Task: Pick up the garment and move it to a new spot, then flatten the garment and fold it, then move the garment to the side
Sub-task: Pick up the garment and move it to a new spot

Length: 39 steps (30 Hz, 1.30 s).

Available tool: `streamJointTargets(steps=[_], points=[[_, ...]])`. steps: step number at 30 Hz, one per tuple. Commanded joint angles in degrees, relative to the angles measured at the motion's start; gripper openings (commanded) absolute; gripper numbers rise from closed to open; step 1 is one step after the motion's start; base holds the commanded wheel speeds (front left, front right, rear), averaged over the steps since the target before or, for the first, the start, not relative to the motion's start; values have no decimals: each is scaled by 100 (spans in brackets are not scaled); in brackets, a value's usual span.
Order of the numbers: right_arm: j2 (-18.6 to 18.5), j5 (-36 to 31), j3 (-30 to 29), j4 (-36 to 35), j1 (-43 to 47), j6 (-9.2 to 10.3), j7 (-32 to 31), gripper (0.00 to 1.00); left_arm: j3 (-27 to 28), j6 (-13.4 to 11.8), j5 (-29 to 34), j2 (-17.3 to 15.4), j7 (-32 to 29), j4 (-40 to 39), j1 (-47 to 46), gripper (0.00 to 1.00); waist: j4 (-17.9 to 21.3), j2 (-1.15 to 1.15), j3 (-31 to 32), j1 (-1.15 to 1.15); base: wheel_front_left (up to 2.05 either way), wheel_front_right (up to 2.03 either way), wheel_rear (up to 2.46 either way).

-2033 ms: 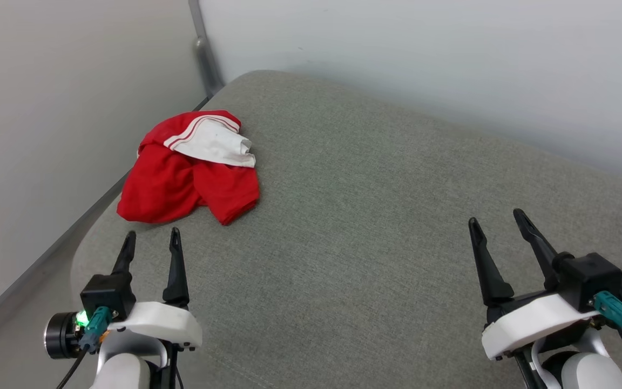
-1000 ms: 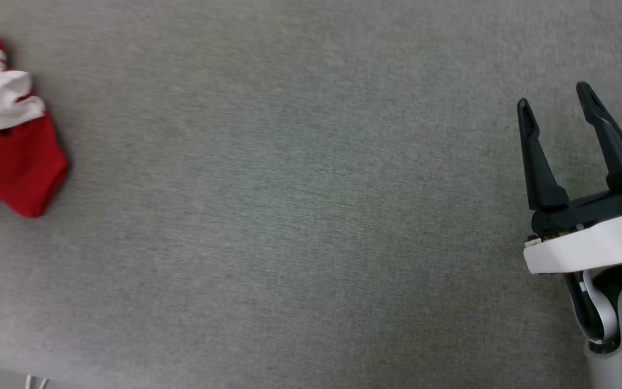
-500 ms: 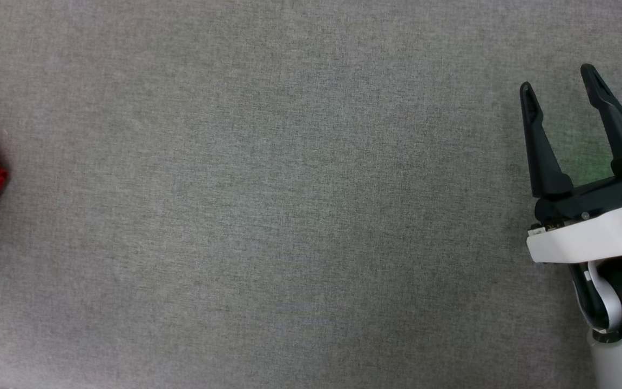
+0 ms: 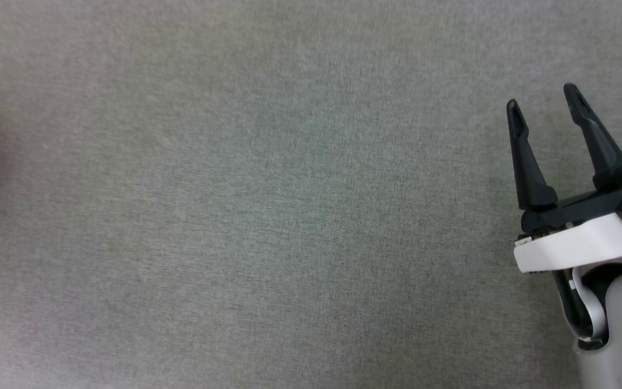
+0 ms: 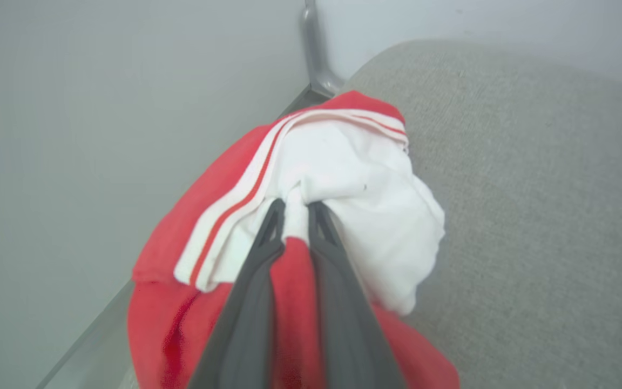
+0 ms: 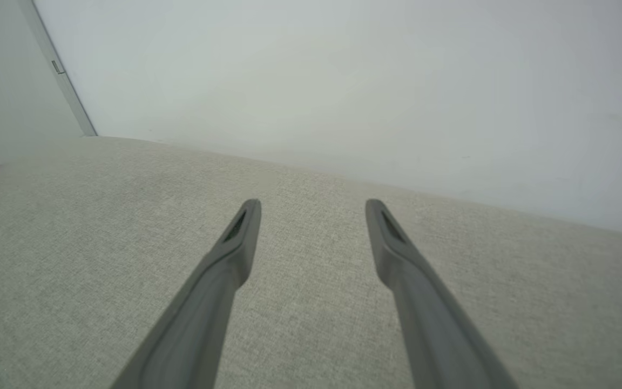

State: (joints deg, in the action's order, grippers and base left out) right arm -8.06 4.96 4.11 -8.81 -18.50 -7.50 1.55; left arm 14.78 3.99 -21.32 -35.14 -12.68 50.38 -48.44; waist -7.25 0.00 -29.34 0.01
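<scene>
Red shirt [image 5: 343, 178], crumpled at the corner of the cushion [image 5: 532, 189] by the wall [image 5: 100, 135], sits pinched in my left gripper [image 5: 296, 208] — jaws narrow on a bunched white-and-red fold, I judge for lifting — while my right gripper [image 4: 541, 96] hovers wide, empty.

Open grey cushion [image 4: 268, 216] (wall [image 6: 343, 81] behind)

The head view looks straight down, close, on the grey cushion [image 4: 268, 205]. Both wrist views skim low across that cushion toward the pale wall [image 6: 343, 81], the left one nearest, hard by the garment [image 5: 354, 178] at the cushion's corner.
</scene>
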Motion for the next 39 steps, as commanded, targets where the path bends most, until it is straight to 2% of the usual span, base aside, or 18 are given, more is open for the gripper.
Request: streamJointTargets(steps=[1, 8, 14, 20, 21, 23, 24, 25, 26, 28, 33, 39], points=[[68, 18, -32, 46, 109, 2, 44, 100, -100, 48, 108, -16, 381, 66, -123, 0, -37, 0, 372, -1, 0, 0, 0], [300, 30, -148, 233, 431, 2, 134, 100, -451, 165, 395, 74, 1996, 238, -568, 0, 7, 0, 1147, -1, 0, 0, 0], [448, 61, -263, 329, 741, 3, 133, 100, -736, 185, 522, 429, 2627, 312, -699, 0, 190, 0, 1741, -1, 0, 0, 0], [510, 77, -335, 374, 1020, 2, 104, 100, -969, 126, 608, 1076, 2764, 5, -342, 0, 534, 0, 2195, -1, 0, 0, 0], [520, 88, -369, 388, 1144, 2, 63, 100, -1115, -22, 620, 1666, 2787, -472, -1, 0, 730, 0, 2371, -1, 0, 0, 0], [519, 139, -359, 425, 1220, 2, 36, 100, -1292, -167, 701, 2053, 2791, -905, 345, 0, 887, 0, 2475, -1, 0, 0, 0], [519, 139, -359, 425, 1220, 2, 36, 100, -1292, -167, 701, 2053, 2791, -905, 345, 0, 887, 0, 2475, -1, 0, 0, 0], [521, 164, -351, 423, 1245, 2, 23, 100, -1359, -190, 667, 2231, 2778, -1108, 515, 0, 964, 0, 2502, -1, 0, 0, 0], [522, 200, -336, 439, 1301, 2, 7, 100, -1539, -225, 693, 2541, 2689, -1541, 843, 0, 1132, 0, 2554, -1, 0, 0, 0], [522, 238, -307, 436, 1346, 2, 7, 100, -1757, -201, 693, 2813, 2528, -1924, 1171, 0, 1308, 0, 2568, -1, 0, 0, 0], [521, 291, -294, 426, 1413, 2, -9, 100, -2230, -165, 687, 3070, 2268, -2563, 1768, 0, 1594, 0, 2501, -1, 0, 0, 0], [523, 372, -294, 449, 1379, 2, 40, 100, -3257, -84, 666, 3200, 1898, -2793, 2540, 0, 1778, 0, 2245, -1, 0, 0, 0]])
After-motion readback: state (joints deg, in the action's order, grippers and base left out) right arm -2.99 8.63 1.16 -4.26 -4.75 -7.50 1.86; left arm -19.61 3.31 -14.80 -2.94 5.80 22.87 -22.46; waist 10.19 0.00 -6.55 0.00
